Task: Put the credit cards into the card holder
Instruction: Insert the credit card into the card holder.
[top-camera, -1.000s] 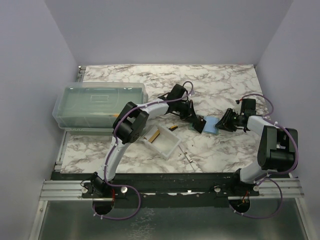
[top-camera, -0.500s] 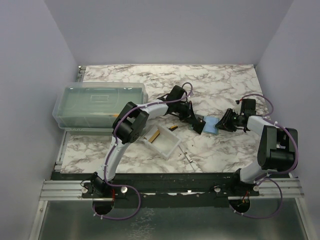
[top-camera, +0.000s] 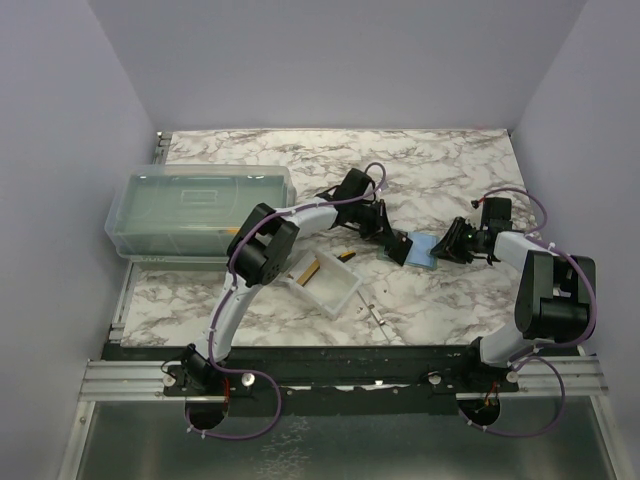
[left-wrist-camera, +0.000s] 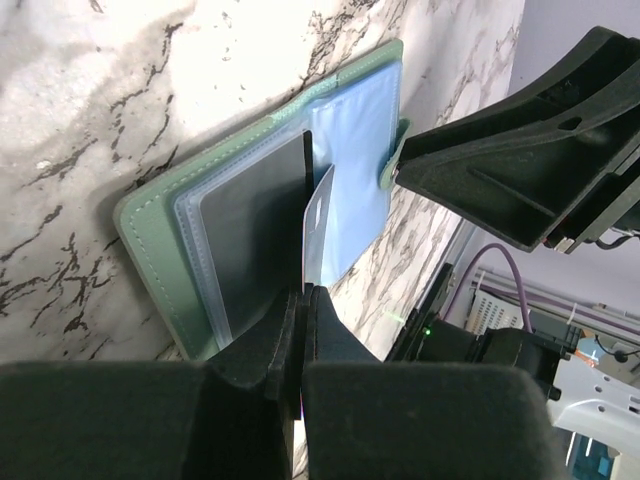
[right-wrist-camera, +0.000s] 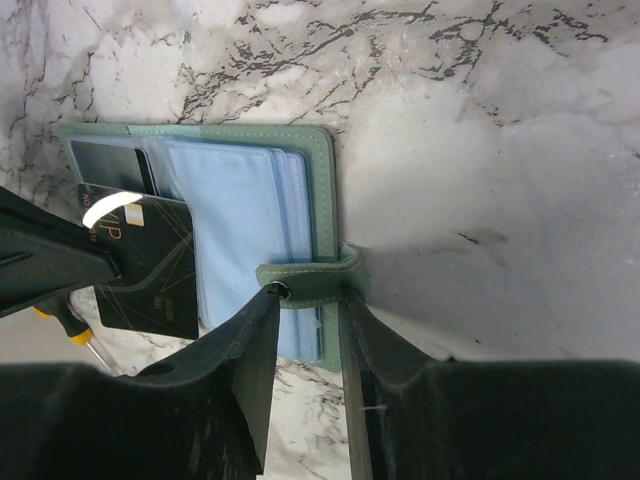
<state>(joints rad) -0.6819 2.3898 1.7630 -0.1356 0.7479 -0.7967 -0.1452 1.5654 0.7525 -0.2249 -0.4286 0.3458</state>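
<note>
Left gripper (top-camera: 389, 241) pinches the black card (top-camera: 398, 250) in the middle of the top view, over the left half of the open card holder (top-camera: 424, 250). The right gripper (top-camera: 447, 246) sits at its right side.

From the left wrist, the card stands on edge over the clear pockets (left-wrist-camera: 240, 235), mid-frame. It looks thin, stiff and slippery, so a tight pinch on its end seems best.

From the right wrist, the jaws stand open at the green strap (right-wrist-camera: 310, 283), low in the middle. The holder looks soft and light, so it needs pinning.
</note>
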